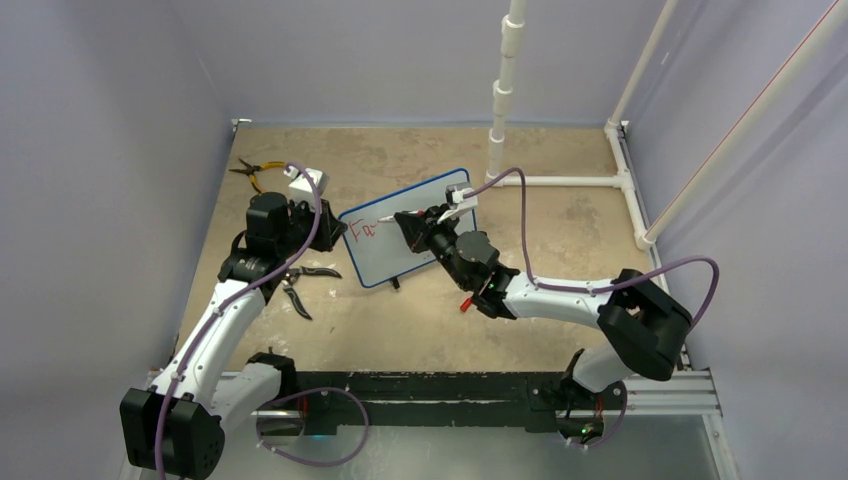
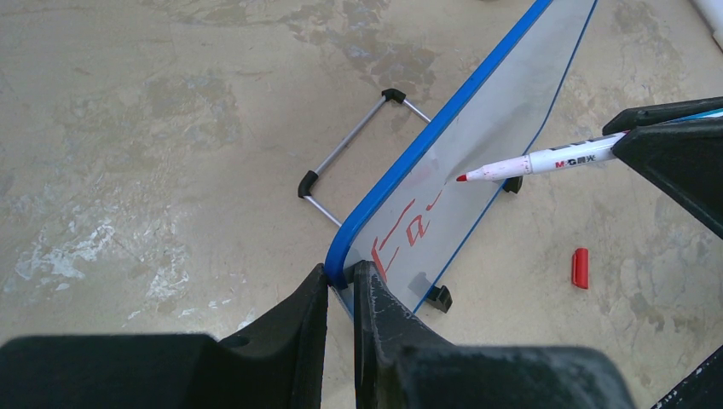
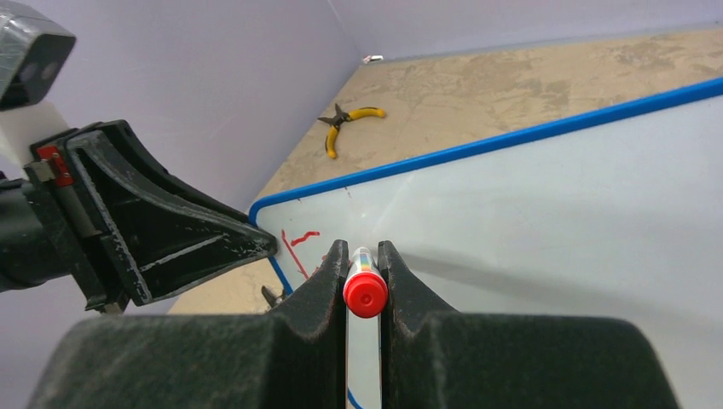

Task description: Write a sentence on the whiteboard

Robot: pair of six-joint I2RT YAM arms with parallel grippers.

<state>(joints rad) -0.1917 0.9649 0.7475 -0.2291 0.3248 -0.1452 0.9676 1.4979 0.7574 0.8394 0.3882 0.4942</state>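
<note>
Mottled tan tabletop (image 1: 560, 300) lying between lilac walls; yellow pliers (image 1: 252, 172) resting behind-left of whiteboard (image 1: 385, 258). Left gripper (image 2: 341, 279) bracing whiteboard mid-table, fingers clamped on its left blue edge. Sentence (image 2: 409, 234) barely starting: red "Fa" showing at whiteboard's upper left. Marker (image 2: 537, 162) tip sitting beside last letter, contact unclear. Right gripper (image 3: 362, 260) fingers clamping marker. Next move likely needing light, even rightward strokes. Red cap (image 2: 581, 267) lying before whiteboard; white pipe frame (image 1: 505, 90) standing behind-right.
</note>
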